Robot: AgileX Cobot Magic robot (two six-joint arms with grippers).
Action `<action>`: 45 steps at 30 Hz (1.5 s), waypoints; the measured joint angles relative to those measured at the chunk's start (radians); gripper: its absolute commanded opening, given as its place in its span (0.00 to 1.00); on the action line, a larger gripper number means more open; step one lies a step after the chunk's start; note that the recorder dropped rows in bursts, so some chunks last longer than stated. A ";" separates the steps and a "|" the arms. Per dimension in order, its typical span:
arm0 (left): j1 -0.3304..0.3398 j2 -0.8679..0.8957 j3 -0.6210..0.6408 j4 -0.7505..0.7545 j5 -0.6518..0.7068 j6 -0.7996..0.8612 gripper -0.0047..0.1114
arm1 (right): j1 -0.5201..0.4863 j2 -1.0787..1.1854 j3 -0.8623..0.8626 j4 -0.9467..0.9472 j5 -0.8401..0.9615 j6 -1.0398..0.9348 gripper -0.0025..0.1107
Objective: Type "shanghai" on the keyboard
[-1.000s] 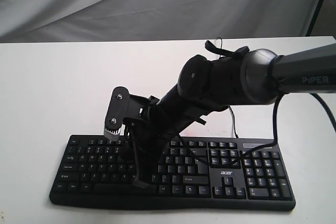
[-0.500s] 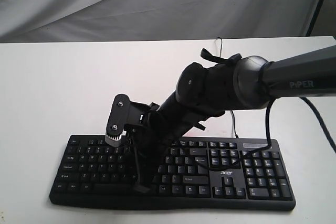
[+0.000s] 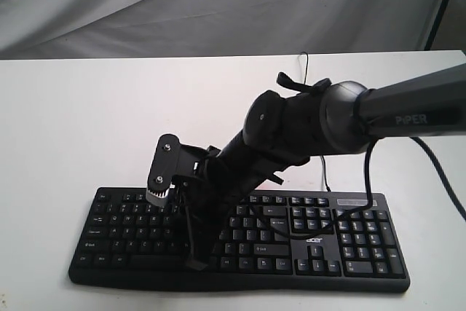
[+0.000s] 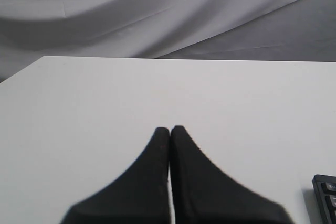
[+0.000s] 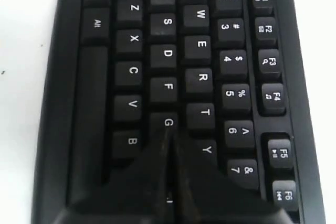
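The black keyboard (image 3: 124,223) with white-lettered keys lies along the near edge of the white table. My right gripper (image 3: 194,260) reaches across from the right and slants down onto the keyboard's letter block, fingers shut with nothing between them. In the right wrist view the right gripper (image 5: 169,130) has its tips at the edge of the G key (image 5: 167,123), covering the key beside it, with Y and B showing on either side. My left gripper (image 4: 169,128) is shut and empty above bare table, and only a corner of the keyboard (image 4: 326,192) shows in that view.
The right arm (image 3: 306,121) hangs over the keyboard's middle, and its black cable (image 3: 368,180) loops down over the number pad. A grey cloth backdrop (image 3: 218,5) stands behind the white table (image 3: 73,121). A dark stand leg (image 3: 440,5) is at the far right.
The right arm has sunk a little and shifted left, bringing its shut fingertips lower onto the keys. The keyboard has not moved.
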 measured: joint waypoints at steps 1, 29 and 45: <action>0.000 0.000 0.000 0.000 0.000 0.000 0.05 | 0.000 0.000 0.000 0.002 0.000 -0.002 0.02; 0.000 0.000 0.000 0.000 0.000 0.000 0.05 | 0.000 0.017 0.000 0.017 0.019 -0.018 0.02; 0.000 0.000 0.000 0.000 0.000 0.000 0.05 | 0.000 -0.017 0.000 0.024 0.019 -0.024 0.02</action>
